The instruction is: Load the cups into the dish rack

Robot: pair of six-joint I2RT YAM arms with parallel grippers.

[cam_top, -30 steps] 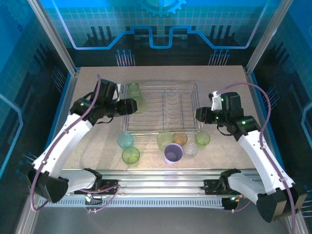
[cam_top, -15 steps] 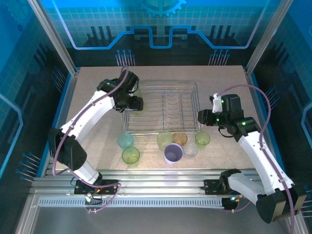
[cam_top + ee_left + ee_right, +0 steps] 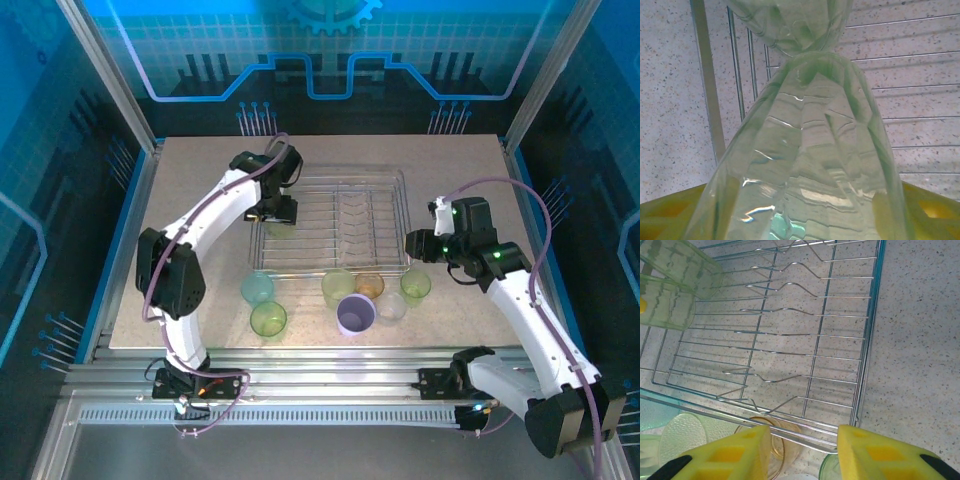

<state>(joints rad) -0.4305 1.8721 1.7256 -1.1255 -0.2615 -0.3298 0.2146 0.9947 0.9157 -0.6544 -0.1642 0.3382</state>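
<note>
One green cup (image 3: 810, 150) is clenched in left jaws over dish rack (image 3: 345, 230); right jaws released.

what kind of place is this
Likely a robot lab cell, not a kitchen: arms bolted to a metal rail, blue printed panels walling a speckled table, with a rack and cups laid out.

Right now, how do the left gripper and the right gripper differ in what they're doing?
Load: the left gripper is closed on a green cup, while the right gripper is open with nothing between its fingers.
Place: the left gripper is over the middle of the left side of the dish rack, while the right gripper is by its near-right corner, close to another green cup.
Shared: both are yellow-fingered and at the rack.
</note>
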